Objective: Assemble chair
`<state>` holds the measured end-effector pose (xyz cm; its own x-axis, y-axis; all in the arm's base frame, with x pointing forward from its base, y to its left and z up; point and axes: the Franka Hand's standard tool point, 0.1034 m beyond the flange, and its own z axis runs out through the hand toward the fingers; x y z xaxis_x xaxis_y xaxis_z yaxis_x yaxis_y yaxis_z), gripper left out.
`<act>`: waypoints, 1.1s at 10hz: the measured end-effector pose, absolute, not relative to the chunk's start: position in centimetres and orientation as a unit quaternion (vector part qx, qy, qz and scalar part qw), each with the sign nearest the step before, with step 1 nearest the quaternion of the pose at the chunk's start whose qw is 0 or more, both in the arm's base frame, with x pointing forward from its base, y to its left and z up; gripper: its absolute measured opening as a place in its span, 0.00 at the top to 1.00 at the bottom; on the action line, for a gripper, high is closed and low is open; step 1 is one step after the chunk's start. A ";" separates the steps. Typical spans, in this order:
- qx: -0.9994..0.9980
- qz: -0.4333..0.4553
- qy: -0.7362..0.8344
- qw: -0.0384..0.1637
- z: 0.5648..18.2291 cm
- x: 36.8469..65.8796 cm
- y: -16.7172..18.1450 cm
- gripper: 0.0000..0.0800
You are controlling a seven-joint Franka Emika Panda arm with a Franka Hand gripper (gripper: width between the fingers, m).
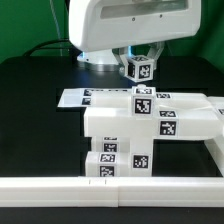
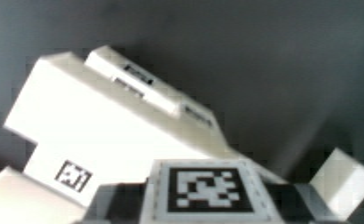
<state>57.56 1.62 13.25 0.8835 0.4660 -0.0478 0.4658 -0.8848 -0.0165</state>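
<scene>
I see my gripper (image 1: 139,62) with jaws narrow, clamped on a tagged cube (image 1: 139,70), held above the chair (image 1: 140,130) by the rail (image 1: 110,187). Judged rigid, light, slick plastic; grip flat sides.

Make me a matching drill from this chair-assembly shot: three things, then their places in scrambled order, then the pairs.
Things
1. small tagged cube
2. long white rail
3. marker board

Places
A. along the near edge of the exterior view
B. flat on the table, behind the stacked chair parts
C. raised above the table, under the robot's white head

Pairs: 1-C, 2-A, 3-B
</scene>
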 end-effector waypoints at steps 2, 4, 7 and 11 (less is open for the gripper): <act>-0.971 0.028 -0.236 0.002 13.3 58.1 1.6 0.65; -0.971 0.029 -0.236 0.002 13.2 58.1 1.5 0.65; -0.971 0.031 -0.239 0.002 12.8 58.0 1.9 0.65; -0.970 0.031 -0.241 0.000 11.9 57.9 2.0 0.65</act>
<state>57.85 1.96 11.92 0.8824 0.4667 -0.0591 0.4666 -0.8843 -0.0153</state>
